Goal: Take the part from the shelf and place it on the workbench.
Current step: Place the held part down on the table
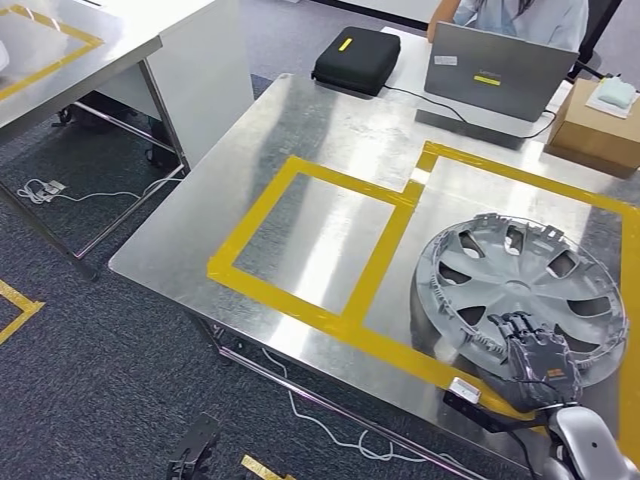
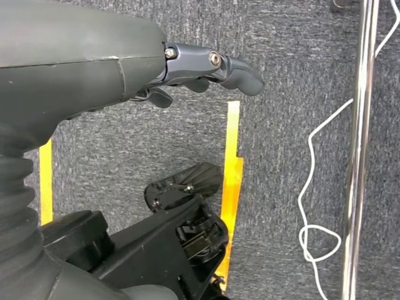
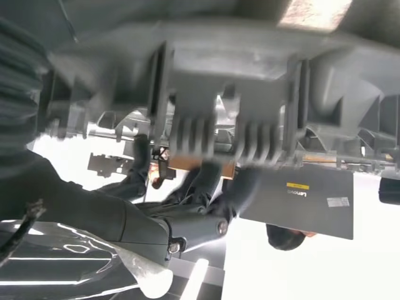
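Hubcap (image 1: 521,295) lies flat on workbench (image 1: 226,200), inside the right yellow-taped box. Right hand (image 1: 540,355) grips its near rim, fingers curled over the edge. Left hand (image 2: 207,69) hangs over carpet, fingers loosely extended, holding nothing.

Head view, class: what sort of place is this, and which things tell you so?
Probably a workshop-style test lab: a metal workbench marked with yellow tape squares, a grey wheel cover under the right hand, and a person's laptop nearby.
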